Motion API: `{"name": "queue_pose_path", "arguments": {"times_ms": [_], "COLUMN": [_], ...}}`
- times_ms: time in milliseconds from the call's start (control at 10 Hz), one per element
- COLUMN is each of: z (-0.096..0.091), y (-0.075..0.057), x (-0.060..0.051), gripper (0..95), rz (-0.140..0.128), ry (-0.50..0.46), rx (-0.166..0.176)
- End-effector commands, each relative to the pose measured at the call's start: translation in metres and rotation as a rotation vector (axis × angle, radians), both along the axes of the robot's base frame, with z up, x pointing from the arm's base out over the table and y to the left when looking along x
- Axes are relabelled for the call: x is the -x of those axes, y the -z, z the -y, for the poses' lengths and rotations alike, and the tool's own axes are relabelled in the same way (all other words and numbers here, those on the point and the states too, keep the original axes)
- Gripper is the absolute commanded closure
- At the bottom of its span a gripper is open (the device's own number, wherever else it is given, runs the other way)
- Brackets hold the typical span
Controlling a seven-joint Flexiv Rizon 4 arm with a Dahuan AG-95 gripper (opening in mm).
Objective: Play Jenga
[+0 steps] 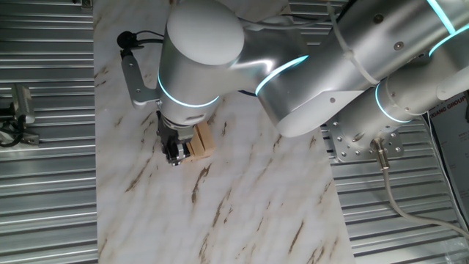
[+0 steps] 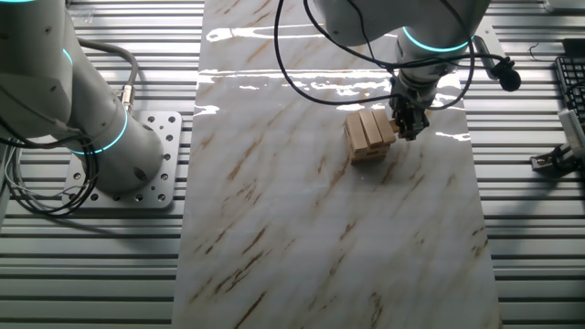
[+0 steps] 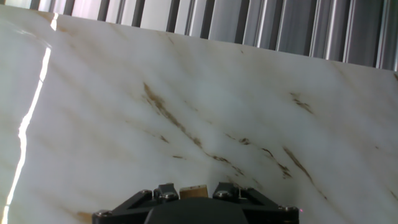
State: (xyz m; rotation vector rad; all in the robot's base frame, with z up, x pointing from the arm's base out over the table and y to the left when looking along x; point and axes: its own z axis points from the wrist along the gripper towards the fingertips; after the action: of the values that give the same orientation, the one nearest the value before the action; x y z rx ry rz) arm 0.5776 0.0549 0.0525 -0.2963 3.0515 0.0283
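The Jenga stack (image 1: 202,141) is a small low pile of light tan wooden blocks on the marble table top (image 1: 242,213). It also shows in the other fixed view (image 2: 368,134). My gripper (image 1: 174,152) is low at the side of the stack, right against it, and shows in the other fixed view (image 2: 406,122) too. In the hand view the end of one tan block (image 3: 193,191) sits between my two fingers at the bottom edge, so my gripper (image 3: 193,194) looks shut on that block. The rest of the stack is out of the hand view.
The marble top is a narrow strip with ribbed metal flooring (image 1: 44,183) on both sides. The arm's base plate (image 2: 146,164) stands beside it. A black camera and its cable are mounted on the arm, and a small clamp (image 2: 558,157) sits off the table.
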Motion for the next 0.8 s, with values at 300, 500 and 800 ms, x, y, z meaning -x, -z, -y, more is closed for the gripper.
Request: {"name": "queue_pose_path", "arguments": {"times_ms": [300, 500, 800], "z": [0.0002, 0.0002, 0.0002], "y": [0.0014, 0.0016, 0.0016], "x": [0.0002, 0.0002, 0.0003], "gripper": [57.0, 76.0, 76.0], "rz": [0.001, 0.002, 0.003], "ry": [0.001, 0.001, 0.004], "rx": [0.0, -0.001, -0.002]}}
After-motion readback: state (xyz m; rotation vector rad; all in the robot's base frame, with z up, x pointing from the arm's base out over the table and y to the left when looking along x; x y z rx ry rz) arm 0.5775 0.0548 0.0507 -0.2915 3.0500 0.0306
